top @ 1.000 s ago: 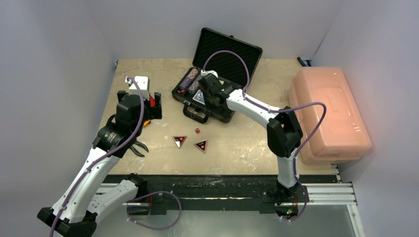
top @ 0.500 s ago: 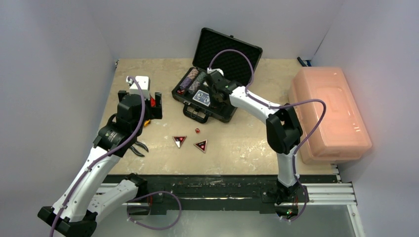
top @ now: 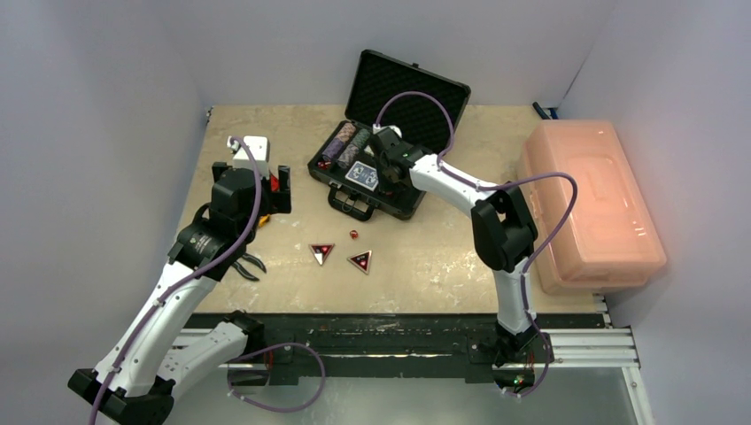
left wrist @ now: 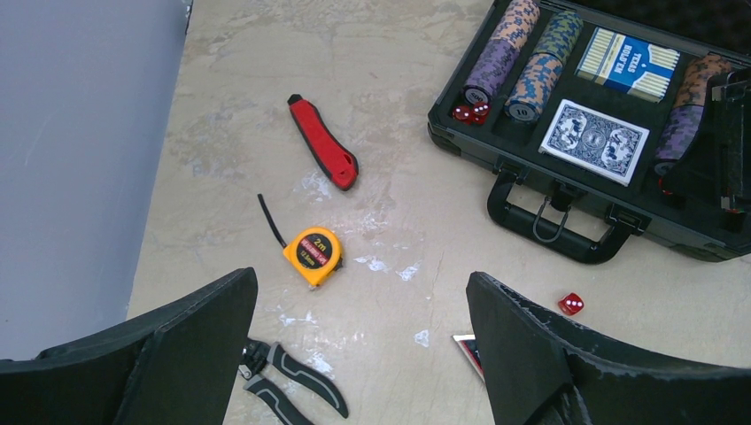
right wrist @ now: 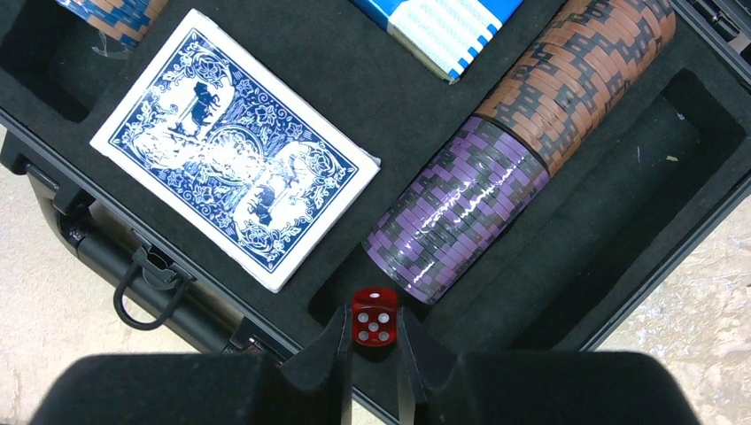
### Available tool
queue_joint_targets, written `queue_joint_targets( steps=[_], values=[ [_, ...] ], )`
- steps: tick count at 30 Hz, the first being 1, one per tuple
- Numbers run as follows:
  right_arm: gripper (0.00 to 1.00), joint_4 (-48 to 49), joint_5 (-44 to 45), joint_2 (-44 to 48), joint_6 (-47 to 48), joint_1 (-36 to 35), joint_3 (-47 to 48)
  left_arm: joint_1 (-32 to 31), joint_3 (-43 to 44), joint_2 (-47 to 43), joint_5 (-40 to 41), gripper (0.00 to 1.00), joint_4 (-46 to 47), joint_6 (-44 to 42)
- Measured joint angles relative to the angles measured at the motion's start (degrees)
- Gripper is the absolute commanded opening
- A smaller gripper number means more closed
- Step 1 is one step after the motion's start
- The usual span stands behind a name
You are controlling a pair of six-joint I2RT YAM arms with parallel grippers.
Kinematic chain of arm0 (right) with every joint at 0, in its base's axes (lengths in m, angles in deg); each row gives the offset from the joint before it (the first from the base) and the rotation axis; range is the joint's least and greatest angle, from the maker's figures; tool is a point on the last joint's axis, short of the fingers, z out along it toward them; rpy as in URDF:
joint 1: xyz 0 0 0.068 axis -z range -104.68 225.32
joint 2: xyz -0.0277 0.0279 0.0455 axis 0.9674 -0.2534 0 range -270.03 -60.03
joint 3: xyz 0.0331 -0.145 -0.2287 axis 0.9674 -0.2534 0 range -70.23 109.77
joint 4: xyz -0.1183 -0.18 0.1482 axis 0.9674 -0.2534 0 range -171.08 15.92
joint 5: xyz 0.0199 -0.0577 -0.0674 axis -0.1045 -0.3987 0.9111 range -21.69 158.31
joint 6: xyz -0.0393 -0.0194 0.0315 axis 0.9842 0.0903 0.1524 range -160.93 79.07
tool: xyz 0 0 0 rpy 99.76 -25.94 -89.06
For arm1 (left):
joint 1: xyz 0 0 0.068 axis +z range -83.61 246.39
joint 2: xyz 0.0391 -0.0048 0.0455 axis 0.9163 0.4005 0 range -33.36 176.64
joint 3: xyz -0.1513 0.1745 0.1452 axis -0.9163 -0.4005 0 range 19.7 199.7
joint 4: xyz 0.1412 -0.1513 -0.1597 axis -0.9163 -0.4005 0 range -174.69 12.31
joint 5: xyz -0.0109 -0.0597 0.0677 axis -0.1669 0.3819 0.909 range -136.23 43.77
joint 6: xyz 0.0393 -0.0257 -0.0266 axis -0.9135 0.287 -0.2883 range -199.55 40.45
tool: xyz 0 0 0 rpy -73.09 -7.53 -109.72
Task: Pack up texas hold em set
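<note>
The black briefcase (top: 407, 88) lies open at the back of the table, with chip stacks (left wrist: 500, 57), two card decks (left wrist: 593, 140) and two red dice (left wrist: 469, 112) in its foam. My right gripper (right wrist: 373, 341) hangs low over a small foam pocket beside the purple chips (right wrist: 452, 212), slightly open, with a red die (right wrist: 374, 325) between its fingers. Another die (top: 352, 235) and two triangular buttons (top: 321, 252) rest on the table in front of the case. Left of them, my left gripper (left wrist: 361, 279) is held wide open above the table, holding nothing.
A red-handled knife (left wrist: 323, 153), a yellow tape measure (left wrist: 312, 255) and black pliers (left wrist: 292, 390) lie on the left of the table under my left arm. A large pink bin (top: 589, 204) stands at the right edge.
My right gripper has shifted a little to the right over the case's tray, uncovering the front card deck. The left arm has not moved.
</note>
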Motion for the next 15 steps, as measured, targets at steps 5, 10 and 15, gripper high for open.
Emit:
queue_joint_targets(
  steps=[5, 10, 15],
  values=[
    [0.37, 0.13, 0.00, 0.00, 0.11, 0.00, 0.31, 0.00, 0.00, 0.00, 0.24, 0.88, 0.00, 0.00],
    [0.49, 0.26, -0.07, 0.00, 0.24, 0.00, 0.50, 0.00, 0.00, 0.00, 0.28, 0.88, 0.00, -0.02],
    [0.50, 0.31, -0.22, 0.00, 0.24, 0.02, 0.50, 0.00, 0.00, 0.00, 0.28, 0.88, 0.00, -0.04]
  ],
)
